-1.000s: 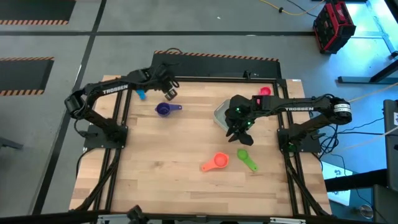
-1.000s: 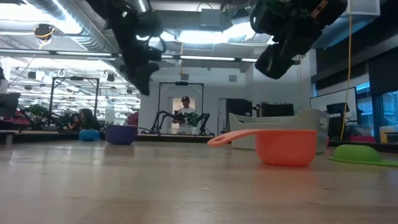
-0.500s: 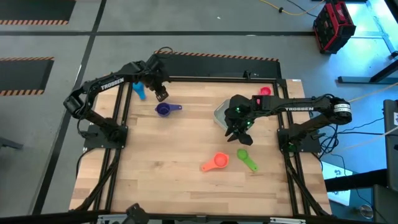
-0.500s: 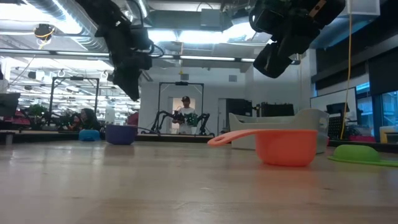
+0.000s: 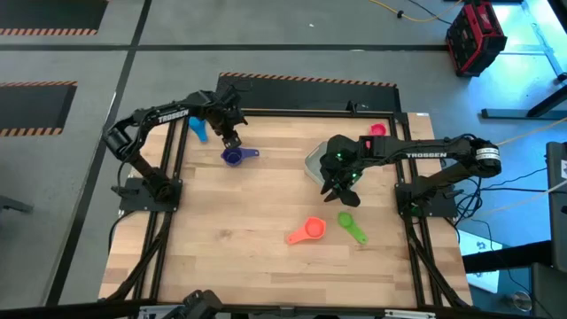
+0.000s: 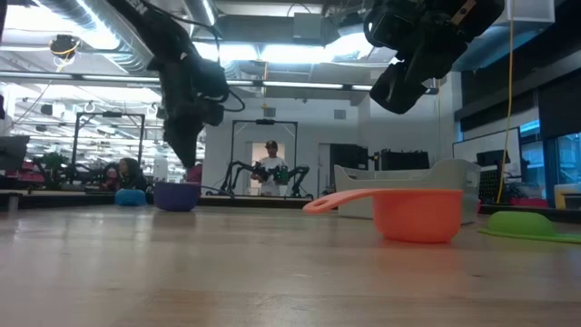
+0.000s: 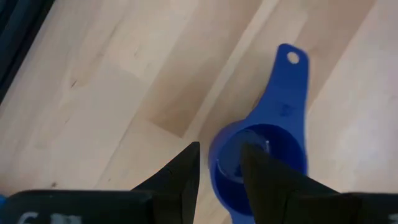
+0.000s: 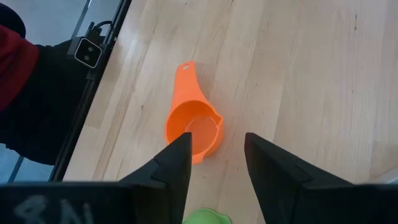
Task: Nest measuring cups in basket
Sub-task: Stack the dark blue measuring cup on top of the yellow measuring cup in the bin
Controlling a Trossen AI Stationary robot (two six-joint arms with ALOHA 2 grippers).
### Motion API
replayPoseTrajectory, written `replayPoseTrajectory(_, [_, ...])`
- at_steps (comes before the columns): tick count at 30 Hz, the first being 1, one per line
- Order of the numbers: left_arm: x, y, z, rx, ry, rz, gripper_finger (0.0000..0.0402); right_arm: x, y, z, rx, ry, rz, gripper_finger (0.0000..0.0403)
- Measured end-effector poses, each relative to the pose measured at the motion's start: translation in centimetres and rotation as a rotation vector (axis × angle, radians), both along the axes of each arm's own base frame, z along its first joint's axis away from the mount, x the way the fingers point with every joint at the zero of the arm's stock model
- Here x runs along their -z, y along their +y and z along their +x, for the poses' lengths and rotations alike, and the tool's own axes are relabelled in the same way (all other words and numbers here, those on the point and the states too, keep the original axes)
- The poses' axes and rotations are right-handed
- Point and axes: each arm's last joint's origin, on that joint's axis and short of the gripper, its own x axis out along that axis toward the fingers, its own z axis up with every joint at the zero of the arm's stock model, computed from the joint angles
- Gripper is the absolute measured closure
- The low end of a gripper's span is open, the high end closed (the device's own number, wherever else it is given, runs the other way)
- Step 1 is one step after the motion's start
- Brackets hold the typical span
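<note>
A purple-blue measuring cup (image 5: 233, 157) stands on its base at the table's far left, its handle (image 7: 287, 74) pointing right. My left gripper (image 5: 233, 141) hovers open just above it and points steeply down. One finger is over the bowl (image 7: 258, 152) and the other is outside the rim. A light blue cup (image 5: 198, 132) lies by the far left edge. The pale grey basket (image 5: 314, 159) sits right of centre, partly under my right arm. My right gripper (image 5: 341, 193) hangs open above the table with nothing in it. Orange (image 5: 309, 230), green (image 5: 352, 227) and red (image 5: 378, 130) cups lie apart.
The orange cup (image 8: 194, 130) and the green cup (image 6: 526, 222) lie near the front right, below my right gripper (image 8: 217, 140). The red cup is at the far right edge. Bare wood lies across the middle and the near left. A person stands far behind the table.
My left gripper has sunk toward the purple-blue cup and shifted a little toward the table's left edge. It has tipped from a slant to point steeply down. Its fingers stay open. No cup has moved.
</note>
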Motion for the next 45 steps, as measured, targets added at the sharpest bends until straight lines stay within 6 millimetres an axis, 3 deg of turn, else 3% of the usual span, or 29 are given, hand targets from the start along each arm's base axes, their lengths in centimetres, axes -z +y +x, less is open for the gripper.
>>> replayPoseTrajectory(12, [2.6, 0.6, 0.6, 0.003, 0.068, -0.073, 0.0292, 0.0, 0.0, 0.0, 0.000, 0.000, 0.000, 0.0249])
replayPoseTrajectory(23, [2.9, 0.6, 0.6, 0.006, 0.075, -0.081, 0.0292, 0.0, 0.0, 0.0, 0.000, 0.001, 0.000, 0.0249])
replayPoseTrajectory(35, [6.1, -1.8, -0.4, 0.008, 0.178, -0.136, 0.0295, 0.0, 0.0, 0.0, -0.015, -0.012, -0.013, 0.0249])
replayPoseTrajectory(40, [6.6, -2.6, -0.3, 0.029, 0.217, -0.124, 0.0323, 0.0, 0.0, 0.0, -0.014, -0.012, -0.012, 0.0249])
replayPoseTrajectory(45, [6.6, -2.8, 0.4, 0.008, 0.218, -0.076, 0.0385, 0.0, 0.0, 0.0, -0.014, -0.012, -0.011, 0.0249])
